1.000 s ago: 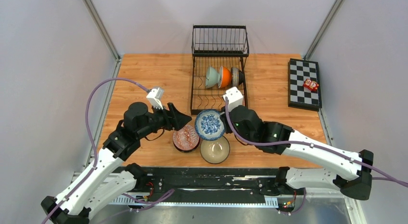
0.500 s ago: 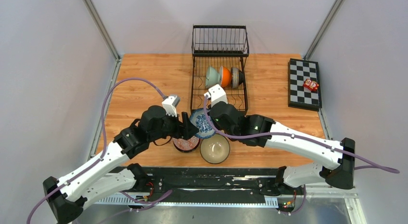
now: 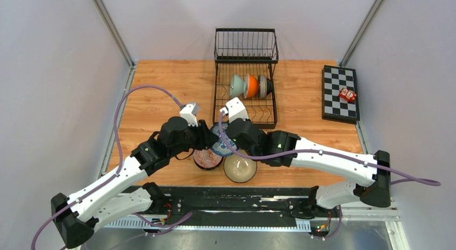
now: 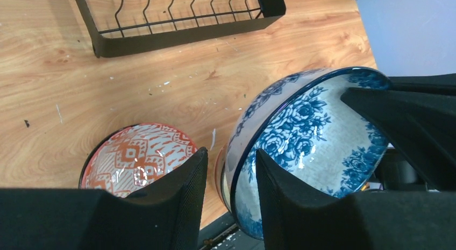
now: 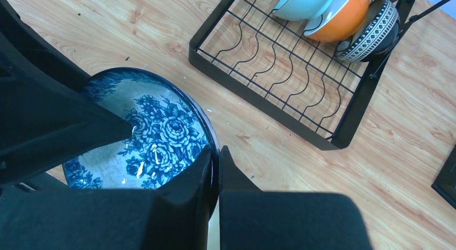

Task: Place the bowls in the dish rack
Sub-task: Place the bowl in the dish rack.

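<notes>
One blue floral bowl (image 5: 156,137), tilted: right fingers (image 5: 185,199) clamped on rim, left fingers (image 4: 180,191) apart astride opposite rim.

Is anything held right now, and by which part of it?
The right gripper pinches the blue-and-white floral bowl by its rim. The left gripper straddles the opposite rim, fingers not visibly clamped.

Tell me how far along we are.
Done: three bowls stand in the dish rack. In hand: the right gripper pinches the blue floral bowl by its rim; the left gripper straddles the opposite rim. Left: that one, plus the red-patterned bowl and the cream bowl.
</notes>
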Controlling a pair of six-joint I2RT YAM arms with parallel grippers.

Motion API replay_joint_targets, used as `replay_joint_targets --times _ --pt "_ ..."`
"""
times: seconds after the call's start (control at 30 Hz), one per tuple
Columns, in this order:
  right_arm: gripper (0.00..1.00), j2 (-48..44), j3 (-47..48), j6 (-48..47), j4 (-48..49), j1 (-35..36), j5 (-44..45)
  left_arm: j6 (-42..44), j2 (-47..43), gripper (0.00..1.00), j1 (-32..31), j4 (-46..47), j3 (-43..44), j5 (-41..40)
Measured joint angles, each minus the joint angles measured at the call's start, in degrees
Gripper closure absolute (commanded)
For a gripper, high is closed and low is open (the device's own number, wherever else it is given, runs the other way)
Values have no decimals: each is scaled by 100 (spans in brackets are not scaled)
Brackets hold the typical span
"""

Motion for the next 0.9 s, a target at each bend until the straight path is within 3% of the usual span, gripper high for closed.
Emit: replay_joint_targets --times 0.17,0.47,0.57,0.9 --pt "97 0 7 -48 2 76 179 -107 33 99 0 94 -96 -7" --pt "96 -11 17 -50 103 142 262 -144 2 100 -4 212 -142 -57" --pt "84 -70 15 -42 138 142 190 -146 -79 100 -4 269 -186 -61" --pt "23 -1482 -457 201 734 142 -514 -92 -457 100 7 487 -417 13"
